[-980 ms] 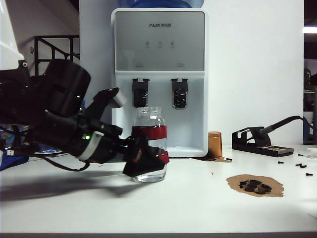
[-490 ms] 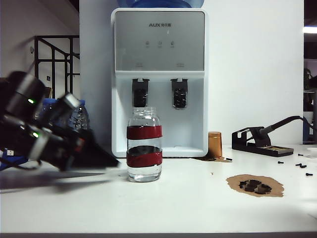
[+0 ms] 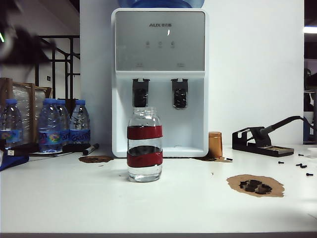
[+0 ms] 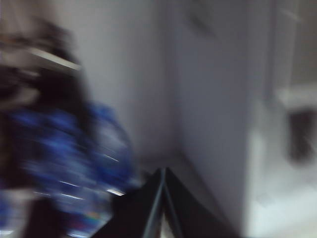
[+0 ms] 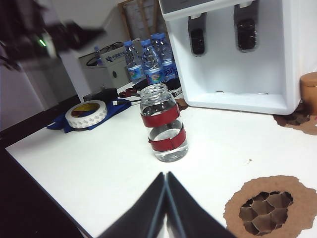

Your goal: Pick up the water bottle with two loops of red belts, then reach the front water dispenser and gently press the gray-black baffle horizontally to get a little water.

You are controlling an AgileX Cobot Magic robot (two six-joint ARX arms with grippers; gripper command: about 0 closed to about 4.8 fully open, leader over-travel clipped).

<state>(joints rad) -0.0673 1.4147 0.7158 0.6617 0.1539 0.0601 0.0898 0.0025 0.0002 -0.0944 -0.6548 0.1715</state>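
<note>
The water bottle [image 3: 144, 145] [image 5: 163, 129], clear with two red bands and a little water at the bottom, stands upright on the white table in front of the water dispenser [image 3: 159, 44] [image 5: 277, 59]. The gray-black baffle [image 3: 140, 94] [image 5: 197, 39] hangs just above and behind the bottle's mouth. My left gripper [image 4: 164, 171] is shut and empty, far from the bottle. Its arm shows only as a dark blur [image 3: 20, 42] at the upper left of the exterior view. My right gripper [image 5: 166, 174] is shut and empty, above the table off to the right, well away from the bottle.
Blue-capped bottles [image 3: 49, 126] and a marker [image 3: 90, 148] stand left of the dispenser. A tape roll [image 5: 86, 113] lies on a blue cloth. Right of the dispenser are a brown cylinder [image 3: 214, 145], a soldering-iron stand [image 3: 260, 141], a brown patch [image 3: 255, 185] and loose screws [image 3: 302, 166].
The left gripper, open around the bottle a second ago, has let go, pulled away to the left and up, and shut. The bottle stays standing on the table.
</note>
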